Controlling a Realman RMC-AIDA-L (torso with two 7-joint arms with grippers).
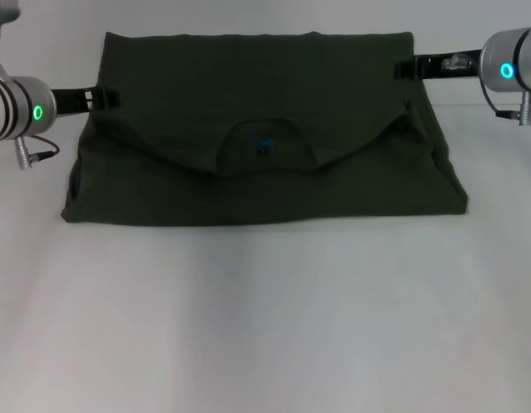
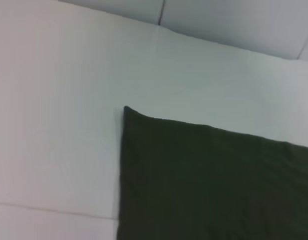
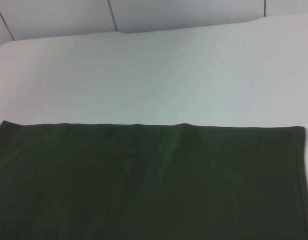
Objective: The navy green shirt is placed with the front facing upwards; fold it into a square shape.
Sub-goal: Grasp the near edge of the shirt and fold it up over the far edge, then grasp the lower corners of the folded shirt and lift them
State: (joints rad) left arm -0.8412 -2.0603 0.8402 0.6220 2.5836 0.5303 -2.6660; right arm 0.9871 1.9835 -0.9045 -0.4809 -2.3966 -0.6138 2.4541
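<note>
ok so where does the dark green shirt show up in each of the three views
Head view: the dark olive-green cotton shirt, folded, lies across the far middle of the white table, between the left tool and right tool.
Left wrist view: one pointed corner and a straight edge of the shirt.
Right wrist view: a long straight edge of the shirt.
Shared landmark: the white table surface bordering the fabric's edge.

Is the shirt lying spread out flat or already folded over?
Folded over: the shirt forms a wide band, with the collar and blue label lying in its middle.
</note>
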